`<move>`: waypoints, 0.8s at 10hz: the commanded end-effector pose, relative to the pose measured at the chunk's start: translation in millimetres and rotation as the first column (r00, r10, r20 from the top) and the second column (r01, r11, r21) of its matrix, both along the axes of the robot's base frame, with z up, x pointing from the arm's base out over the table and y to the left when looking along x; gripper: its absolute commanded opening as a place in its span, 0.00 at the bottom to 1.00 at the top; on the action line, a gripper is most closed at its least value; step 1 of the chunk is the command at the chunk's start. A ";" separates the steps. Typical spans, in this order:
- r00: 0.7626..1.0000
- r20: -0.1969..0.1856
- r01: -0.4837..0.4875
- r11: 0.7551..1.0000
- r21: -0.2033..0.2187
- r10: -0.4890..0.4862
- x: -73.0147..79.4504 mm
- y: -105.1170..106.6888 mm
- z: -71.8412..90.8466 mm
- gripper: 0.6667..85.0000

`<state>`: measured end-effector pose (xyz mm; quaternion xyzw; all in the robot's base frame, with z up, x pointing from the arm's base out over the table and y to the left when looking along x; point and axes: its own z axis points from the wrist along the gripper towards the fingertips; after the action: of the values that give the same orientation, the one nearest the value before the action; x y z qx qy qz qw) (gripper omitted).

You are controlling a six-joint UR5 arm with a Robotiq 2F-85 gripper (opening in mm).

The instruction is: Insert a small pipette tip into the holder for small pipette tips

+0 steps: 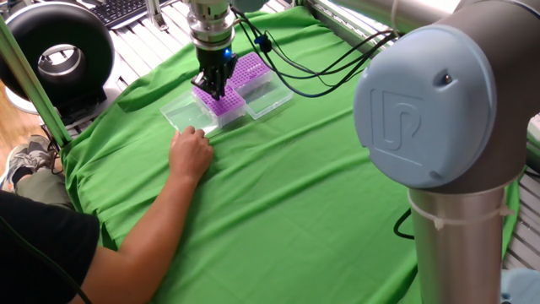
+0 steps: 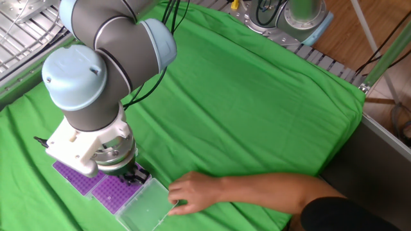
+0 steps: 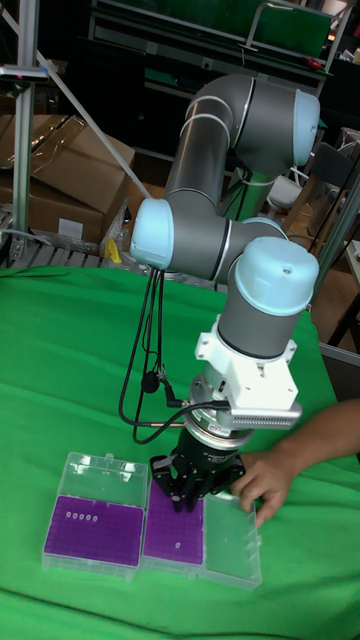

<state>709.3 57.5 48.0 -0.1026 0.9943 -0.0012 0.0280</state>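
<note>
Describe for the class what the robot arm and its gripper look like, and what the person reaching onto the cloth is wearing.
The arm is built of silver-grey metal tubes with rounded light-blue joint caps; one cap bears an embossed logo. A white block with a vented grille sits at the wrist. Black cables loop down to it. The gripper is black. The person wears a black short-sleeved shirt.

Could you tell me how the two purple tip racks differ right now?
The gripper hovers over the right rack; the left rack stands free. A person's hand holds the right rack's open lid; the left rack's lid is untouched. Both are purple grids in clear boxes.
</note>
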 end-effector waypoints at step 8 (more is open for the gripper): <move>1.000 0.009 0.010 1.000 0.015 -0.010 0.7 -1.4 -6.5 0.20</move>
<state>709.1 55.0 41.7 -0.1010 0.9944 -0.0006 0.0308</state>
